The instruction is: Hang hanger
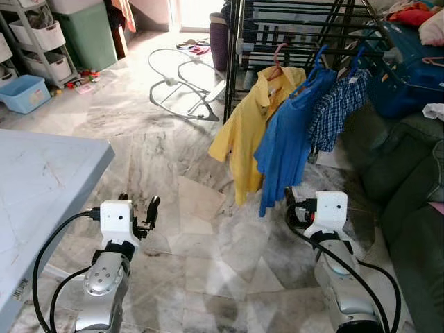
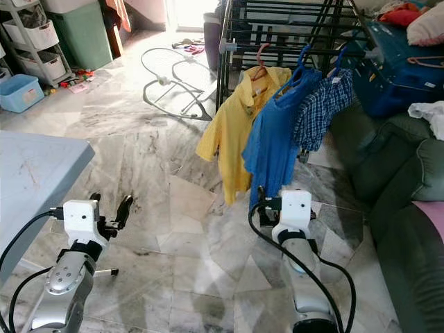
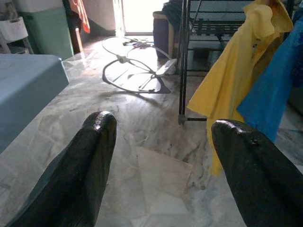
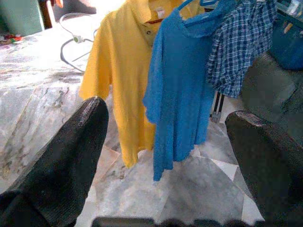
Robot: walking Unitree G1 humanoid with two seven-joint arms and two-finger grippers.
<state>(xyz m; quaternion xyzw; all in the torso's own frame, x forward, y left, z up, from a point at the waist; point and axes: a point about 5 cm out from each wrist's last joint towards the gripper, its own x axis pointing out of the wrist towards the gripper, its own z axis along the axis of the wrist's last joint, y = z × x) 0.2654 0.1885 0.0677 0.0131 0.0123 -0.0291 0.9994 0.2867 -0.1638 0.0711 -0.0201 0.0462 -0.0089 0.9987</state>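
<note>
Heads up, the main risk I see is that you've got nothing in either hand right now, so if you roll up to the drying rack [image 1: 291, 41] thinking there's a hanger to hang, you'll just be poking at clothes. The rack sits far and to the right, and it already carries three hangered garments side by side: a yellow shirt [image 1: 246, 128] on a pink hanger [image 1: 277, 59], a blue shirt [image 1: 291, 132] and a plaid shirt [image 1: 338, 107] on blue ones. Reach in carelessly and your long fingers could snag a sleeve and drag a shirt off, or clip the rack's leg. Also watch the grey bench [image 1: 41, 187] near left, its corner is just beside your left arm, and the sofa [image 1: 402, 180] crowds your right. Your left hand [image 3: 161, 142] is spread wide, holding nothing, hovering over the marble floor [image 1: 194, 208]. Your right hand [image 4: 168, 142] is the same, fingers well apart and empty, pointing at the blue shirt. I can spot a loose hanger on the blue suitcase from here.
</note>
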